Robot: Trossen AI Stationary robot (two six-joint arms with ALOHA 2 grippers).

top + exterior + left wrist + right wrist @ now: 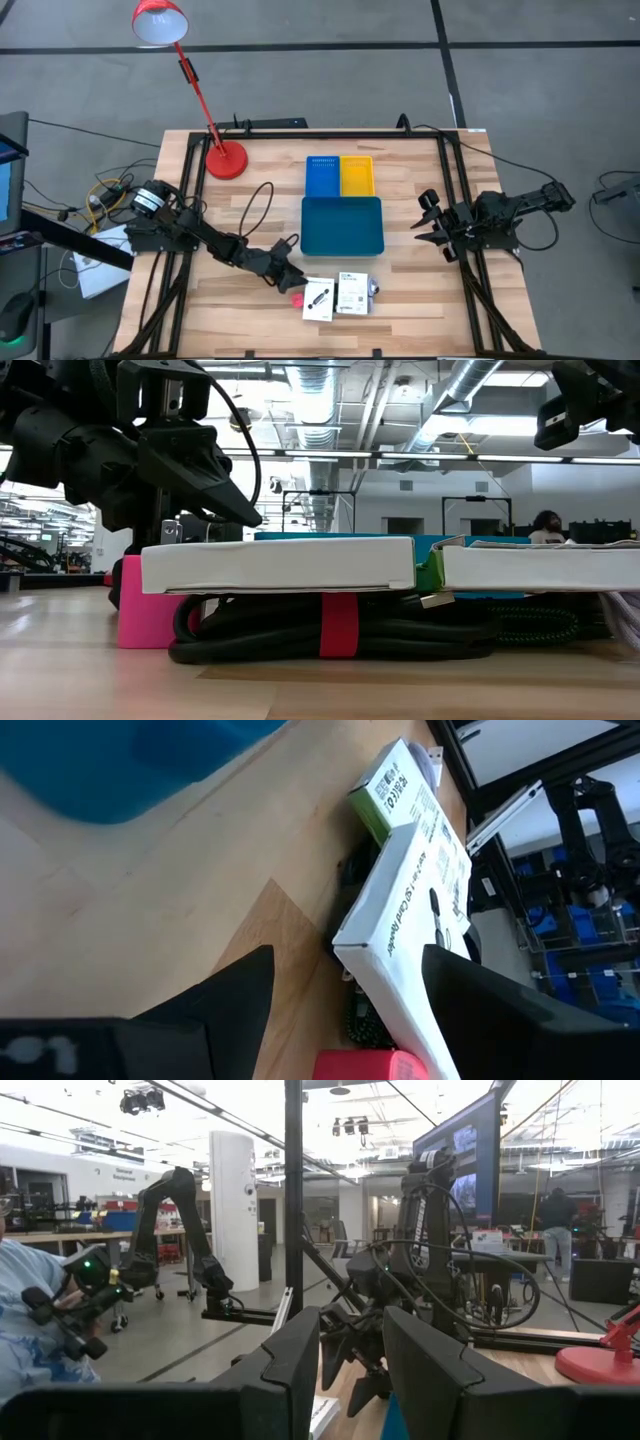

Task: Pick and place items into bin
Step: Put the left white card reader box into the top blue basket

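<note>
Wooden workbench point(410, 300) under a red desk lamp point(165, 25), concrete floor all round. Left gripper point(290, 279) low over the front of the bench, fingers point(235, 990) spread wide and holding nothing, poised just beside the pink-red block point(297, 298) and the near edge of the left white packet point(319, 299). Packets side by side, a narrow gap between them, both propped off the wood on a coiled black cable point(330, 635) bound with a red strap, as seen from table height. Green side of the right packet's box showing between the two packets. Behind them, well clear of the gripper, the large teal tray point(342, 225), with the small blue tray point(322, 176) and small yellow tray point(357, 176) butted against its far side. Right gripper point(428, 215) parked at the bench's right edge, raised, fingers point(290, 1370) parted, nothing between them.
</note>
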